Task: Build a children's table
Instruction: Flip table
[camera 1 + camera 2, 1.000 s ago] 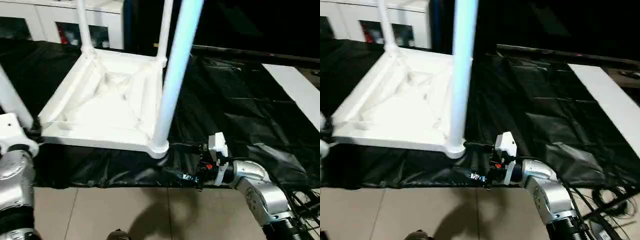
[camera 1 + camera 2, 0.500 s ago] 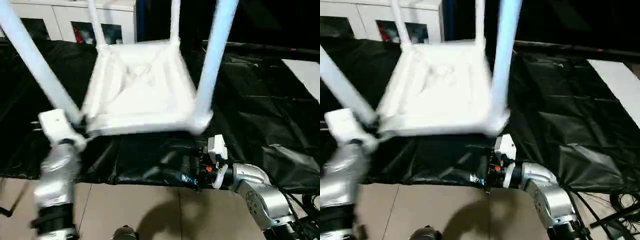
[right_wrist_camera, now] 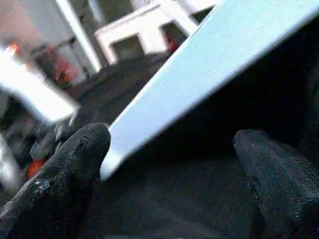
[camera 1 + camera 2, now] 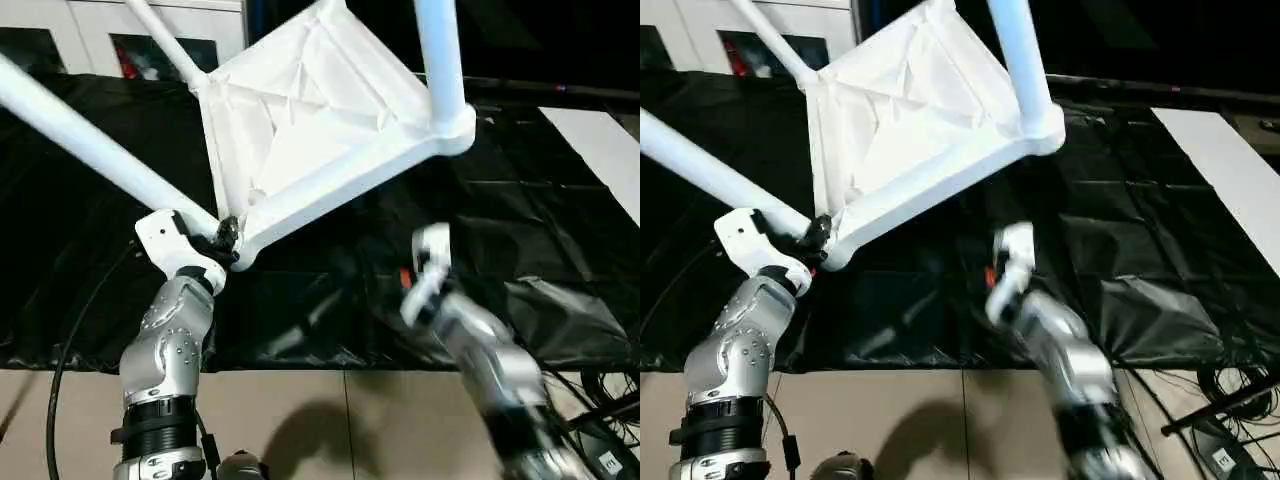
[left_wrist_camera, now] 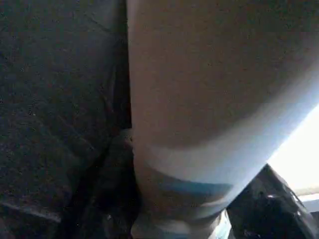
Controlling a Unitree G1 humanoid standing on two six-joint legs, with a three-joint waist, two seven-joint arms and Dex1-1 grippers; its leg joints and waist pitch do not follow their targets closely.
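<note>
The children's table has tipped up, legs slanting upper left, left claw gripping its leg, right claw open

Silver ribbed forearms with white wrist housings, black finger pads.

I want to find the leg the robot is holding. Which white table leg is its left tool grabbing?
The long leg slanting toward the picture's left edge. The left tool grips it at the table top's lowest corner; the other legs stand untouched.

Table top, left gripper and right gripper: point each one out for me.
Table top [image 4: 300,120], left eye view, on its ribbed underside.
Left gripper [image 4: 222,240], left eye view, at the fingers by the table's corner.
Right gripper [image 3: 174,164], right wrist view, midway between its two open black fingers.
</note>
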